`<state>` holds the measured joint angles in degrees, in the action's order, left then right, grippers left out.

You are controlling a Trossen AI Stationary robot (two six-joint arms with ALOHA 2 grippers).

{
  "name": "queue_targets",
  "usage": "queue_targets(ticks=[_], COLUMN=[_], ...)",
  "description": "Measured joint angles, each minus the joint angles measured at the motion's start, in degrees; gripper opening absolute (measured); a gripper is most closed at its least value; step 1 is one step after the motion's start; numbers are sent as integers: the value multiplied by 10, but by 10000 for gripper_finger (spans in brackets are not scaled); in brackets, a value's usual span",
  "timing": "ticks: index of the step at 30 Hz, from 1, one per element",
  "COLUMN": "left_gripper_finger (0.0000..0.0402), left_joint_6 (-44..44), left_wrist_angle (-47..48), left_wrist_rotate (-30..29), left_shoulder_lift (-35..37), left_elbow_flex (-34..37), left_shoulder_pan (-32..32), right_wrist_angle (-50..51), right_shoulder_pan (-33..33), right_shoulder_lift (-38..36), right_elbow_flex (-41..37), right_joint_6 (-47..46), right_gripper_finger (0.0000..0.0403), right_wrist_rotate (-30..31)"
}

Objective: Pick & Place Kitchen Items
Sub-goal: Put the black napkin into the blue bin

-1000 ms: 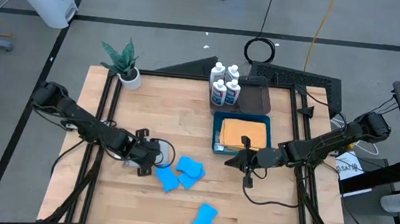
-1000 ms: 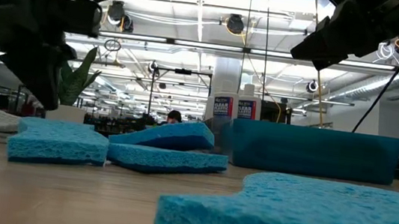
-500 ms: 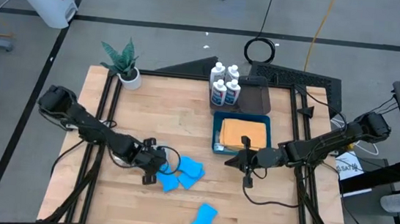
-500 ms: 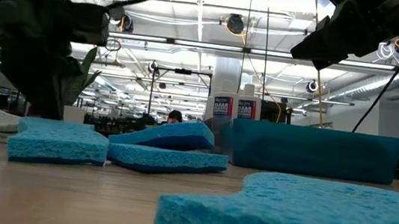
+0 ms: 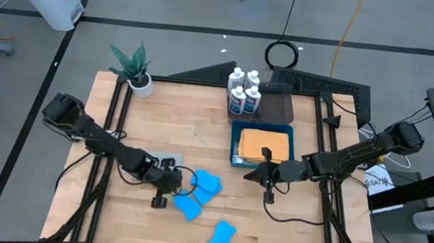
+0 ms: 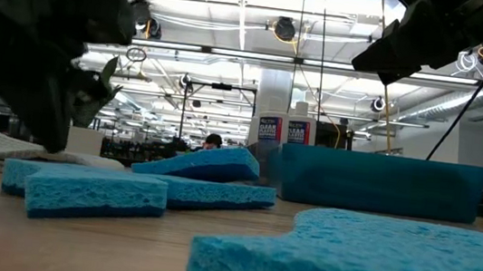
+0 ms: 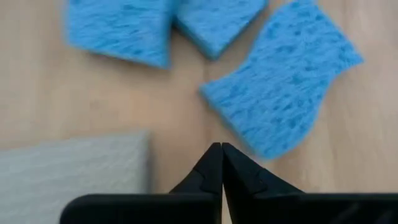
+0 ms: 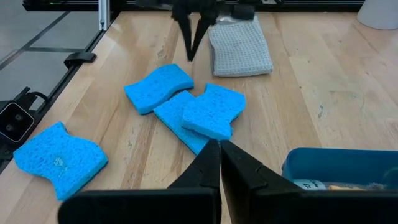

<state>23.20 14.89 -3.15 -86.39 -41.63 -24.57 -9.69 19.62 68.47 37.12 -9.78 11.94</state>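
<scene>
— Jaws on the left gripper: what state?

— Pressed together, empty, tips low over the wooden surface. A blue sponge lies just ahead of them; two more sponges overlap beyond it. A folded grey cloth sits right beside the jaws.

— And the right gripper?

— Its jaws are closed on nothing too, raised beside the blue bin, which holds an orange cloth. Four white bottles stand past that bin. A lone sponge lies apart from both jaws.
</scene>
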Motion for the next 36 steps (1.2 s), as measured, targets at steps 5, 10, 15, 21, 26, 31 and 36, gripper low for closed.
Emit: queue_targets(ticks=[5, 10, 15, 21, 26, 31, 36], left_gripper_finger=[25, 50, 119, 214, 246, 246, 246], left_joint_6=[39, 118, 125, 186, 230, 246, 247], left_wrist_angle=[48, 46, 53, 92, 102, 124, 203], left_wrist_rotate=[-48, -81, -73, -55, -15, -11, -41], left_shoulder_lift=[52, 66, 58, 57, 54, 38, -9], left_elbow_flex=[0, 0, 0, 0, 0, -28, -96], left_shoulder_pan=[1, 20, 56, 120, 157, 167, 156], right_wrist_angle=[0, -2, -4, -4, -4, -4, -11], right_shoulder_pan=[0, 0, 0, 0, 0, 0, 0], right_shoulder_lift=[0, 0, 0, 0, 0, 0, 0], right_elbow_flex=[0, 0, 0, 0, 0, 0, 0], right_joint_6=[0, 0, 0, 0, 1, 2, 3], right_gripper_finger=[0, 0, 0, 0, 0, 0, 0], right_wrist_rotate=[0, 0, 0, 0, 1, 2, 2])
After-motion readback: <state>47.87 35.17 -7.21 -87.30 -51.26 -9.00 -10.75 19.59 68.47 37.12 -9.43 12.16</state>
